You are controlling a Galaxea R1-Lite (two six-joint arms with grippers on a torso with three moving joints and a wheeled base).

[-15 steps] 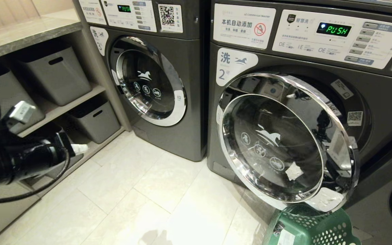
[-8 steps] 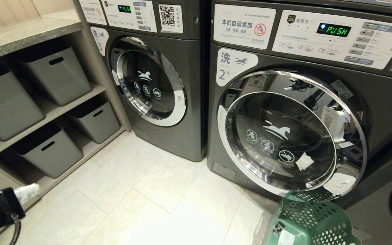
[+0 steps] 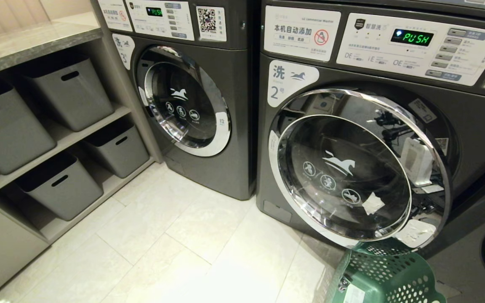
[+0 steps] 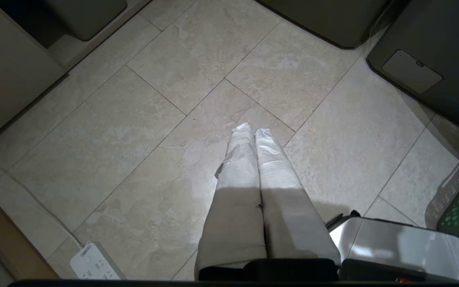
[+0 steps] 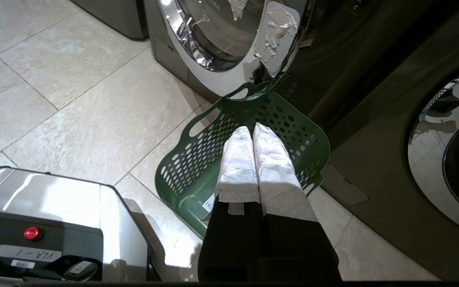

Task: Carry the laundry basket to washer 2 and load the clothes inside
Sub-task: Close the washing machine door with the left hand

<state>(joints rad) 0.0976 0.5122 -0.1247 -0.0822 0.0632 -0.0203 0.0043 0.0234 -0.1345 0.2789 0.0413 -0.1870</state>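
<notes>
Right claw, clenched and empty, hangs over the bare laundry basket at lower right; washer 2 sits nearly shut, apparently loaded. Next: press its door home.

Pale tiled floor bears the laundry basket, seemingly empty.

Glossy chrome-ringed glass door, perforated green plastic basket, smooth stone-look floor tiles

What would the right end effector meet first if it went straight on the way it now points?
Most likely the inside of the laundry basket: the shut right end effector points down into it in the right wrist view. No clothes show in the basket there. Depth is hard to judge.
</notes>
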